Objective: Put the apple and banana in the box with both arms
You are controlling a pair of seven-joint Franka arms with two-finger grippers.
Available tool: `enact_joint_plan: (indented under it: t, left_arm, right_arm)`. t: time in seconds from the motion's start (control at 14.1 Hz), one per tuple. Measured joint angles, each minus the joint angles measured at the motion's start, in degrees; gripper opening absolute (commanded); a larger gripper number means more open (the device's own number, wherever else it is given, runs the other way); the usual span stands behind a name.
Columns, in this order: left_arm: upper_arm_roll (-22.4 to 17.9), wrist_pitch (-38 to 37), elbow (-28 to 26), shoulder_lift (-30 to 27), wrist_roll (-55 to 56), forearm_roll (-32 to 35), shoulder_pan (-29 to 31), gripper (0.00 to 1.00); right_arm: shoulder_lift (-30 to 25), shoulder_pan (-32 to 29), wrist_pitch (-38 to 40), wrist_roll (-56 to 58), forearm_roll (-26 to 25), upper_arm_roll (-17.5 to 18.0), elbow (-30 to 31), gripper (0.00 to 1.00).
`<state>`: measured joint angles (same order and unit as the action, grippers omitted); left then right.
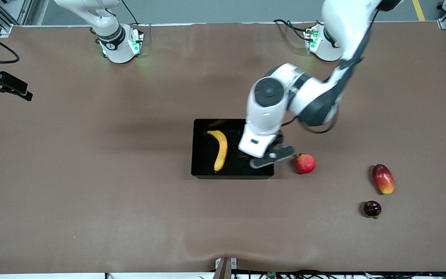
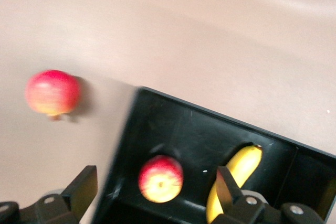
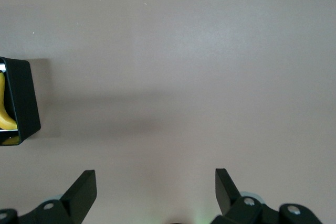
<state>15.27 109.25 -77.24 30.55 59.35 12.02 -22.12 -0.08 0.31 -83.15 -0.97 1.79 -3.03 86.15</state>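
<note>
Left gripper (image 1: 271,157) is over the black box (image 1: 199,170), at the end nearest the left arm, and its fingers (image 2: 231,184) stand wide apart with nothing between them. From its wrist camera, the apple (image 2: 160,178) sits on the box floor directly beneath the gap, free of both fingers. The banana (image 1: 219,150) lies in the box too, beside the apple, toward the right arm's end, stretched crosswise. So both fruits are in! Just outside the box, toward the left arm's end, a pink-red round fruit (image 1: 305,163) rests on the brown table (image 1: 91,193). Well apart from it sit a red-yellow mango (image 1: 383,178) and a dark purple fruit (image 1: 372,209). Right gripper (image 3: 156,192) waits over bare table, fingers spread, empty.
</note>
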Motion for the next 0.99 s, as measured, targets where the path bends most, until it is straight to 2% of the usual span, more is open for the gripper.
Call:
enact_joint_plan:
  t: [0.14,0.35,0.5,0.99]
  left_arm:
    - [0.08,-4.18,-0.02,-3.69,-4.07,-2.94,4.73,1.00]
    - [0.04,-10.01,-0.07,-7.60,-14.66,-4.09,11.76,1.00]
    - [0.06,-13.57,-0.08,-9.78,-17.56,-4.18,14.95,1.00]
    - [0.08,-21.85,-0.57,-17.31,-30.79,-4.23,18.95,1.00]
  right_arm:
    - [0.00,0.00,-0.05,0.00,-0.01,-0.02,0.01,1.00]
    - [0.00,0.02,-0.31,0.00,0.00,0.02,0.07,1.00]
    - [0.01,0.04,-0.30,0.00,-0.01,0.03,0.20,1.00]
    - [0.01,0.04,-0.77,0.00,-0.14,-0.06,0.35,1.00]
